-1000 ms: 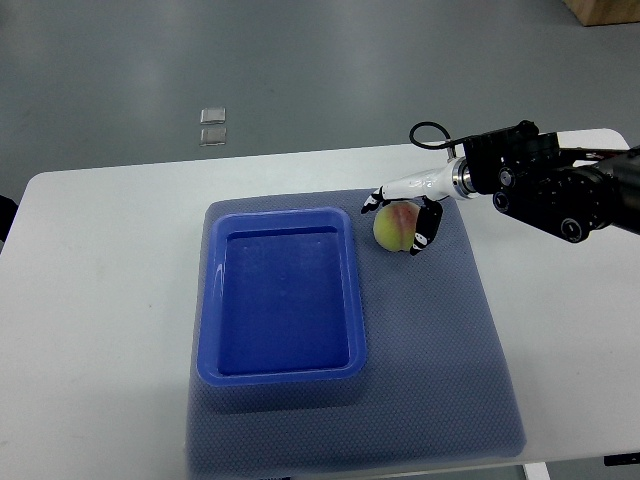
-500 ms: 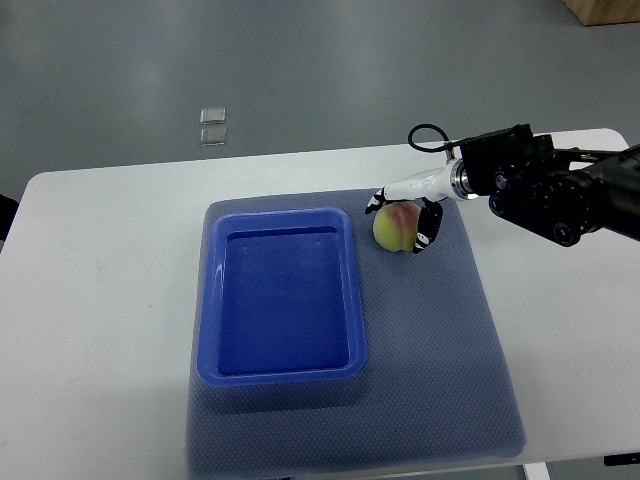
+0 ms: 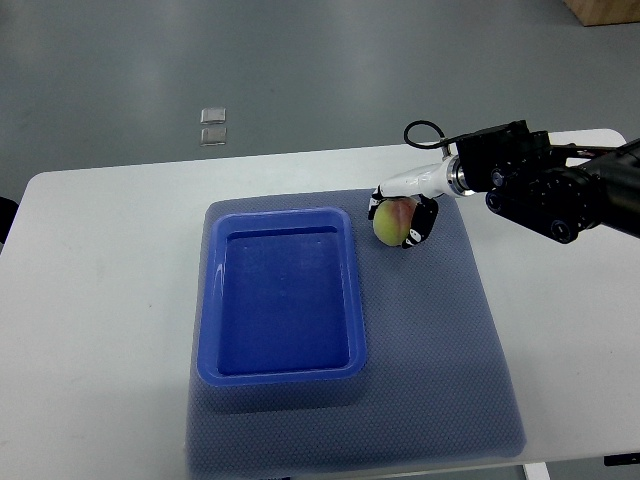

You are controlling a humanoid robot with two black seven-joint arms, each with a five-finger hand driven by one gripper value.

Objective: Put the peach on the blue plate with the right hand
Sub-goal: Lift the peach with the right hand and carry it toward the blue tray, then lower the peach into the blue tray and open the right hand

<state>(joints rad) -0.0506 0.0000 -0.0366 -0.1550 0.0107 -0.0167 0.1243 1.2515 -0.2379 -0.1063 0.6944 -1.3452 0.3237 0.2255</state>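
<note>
Beside one blue plate (image 3: 281, 372), the right robot hand (image 3: 404, 208) seemingly grips one peach (image 3: 391, 224).

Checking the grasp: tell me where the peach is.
Top view: the peach sits in the right hand, just right of the blue plate's far corner.

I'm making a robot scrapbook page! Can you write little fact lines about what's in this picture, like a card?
fruit: small round yellow-green peach with a pink blush, on the mat
holder: right robot hand, fingers curled around the peach
dish: deep rectangular blue plastic plate, nothing in it
peach versus plate: outside, beside the far right corner
underneath: grey textured mat on white table
left robot hand: not seen
</note>
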